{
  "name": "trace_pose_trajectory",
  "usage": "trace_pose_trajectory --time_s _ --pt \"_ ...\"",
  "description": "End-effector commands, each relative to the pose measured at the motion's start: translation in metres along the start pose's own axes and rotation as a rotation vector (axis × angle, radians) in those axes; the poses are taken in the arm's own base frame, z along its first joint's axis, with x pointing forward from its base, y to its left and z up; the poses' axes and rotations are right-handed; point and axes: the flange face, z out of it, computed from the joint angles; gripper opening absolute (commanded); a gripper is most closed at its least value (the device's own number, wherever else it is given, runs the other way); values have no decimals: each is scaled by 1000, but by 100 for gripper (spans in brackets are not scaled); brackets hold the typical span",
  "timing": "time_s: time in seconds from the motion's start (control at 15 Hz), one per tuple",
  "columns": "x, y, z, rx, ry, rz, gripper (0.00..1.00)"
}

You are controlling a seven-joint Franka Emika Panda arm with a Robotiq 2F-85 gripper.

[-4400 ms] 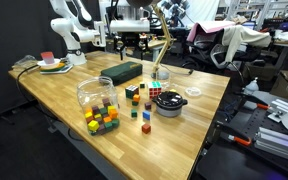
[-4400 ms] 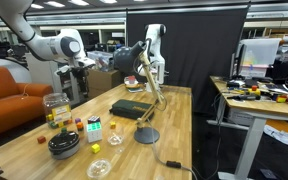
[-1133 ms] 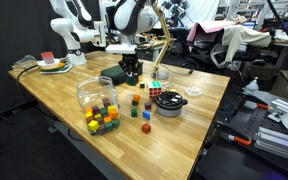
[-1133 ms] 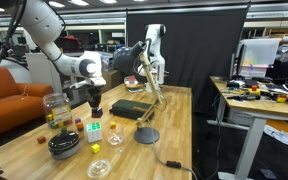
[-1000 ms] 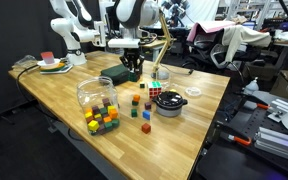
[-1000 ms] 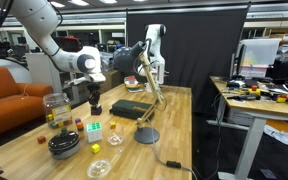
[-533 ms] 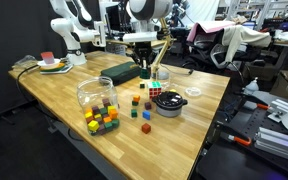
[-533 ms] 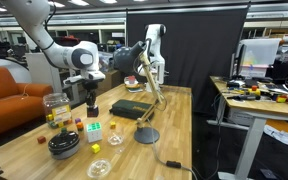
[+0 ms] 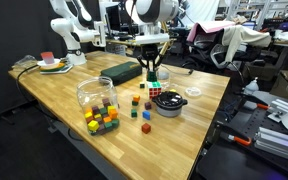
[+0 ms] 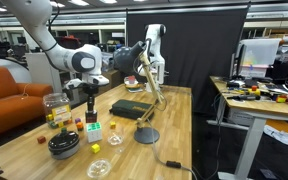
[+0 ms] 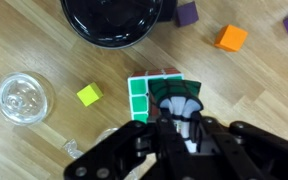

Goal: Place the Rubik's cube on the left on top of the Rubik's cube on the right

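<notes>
Claw [image 11: 187,125] is hovering straight above green-and-white plastic Rubik's cube [image 11: 139,100], near worktop [image 11: 44,40] far edge; jaws are gripping a small object.

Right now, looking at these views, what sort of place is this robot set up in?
Most likely a robotics lab: a second white robot arm stands behind the wooden table, a black curtain screens the area, and a workbench nearby is cluttered with gear.

Your Rubik's cube [image 11: 139,100] is showing green and white squares (a yellow block [image 11: 89,95] is lying near it).
</notes>
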Motion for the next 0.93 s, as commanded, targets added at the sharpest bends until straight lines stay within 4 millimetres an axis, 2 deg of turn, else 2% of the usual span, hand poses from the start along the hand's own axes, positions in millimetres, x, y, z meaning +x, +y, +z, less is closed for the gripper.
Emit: trace_pose_trajectory --time_s 0.0,0.47,0.87 --pt "-4 4 2 -8 -53 -82 5" --pt "-4 2 17 -59 -96 -174 5" --pt "2 -4 16 -55 -76 -181 5"
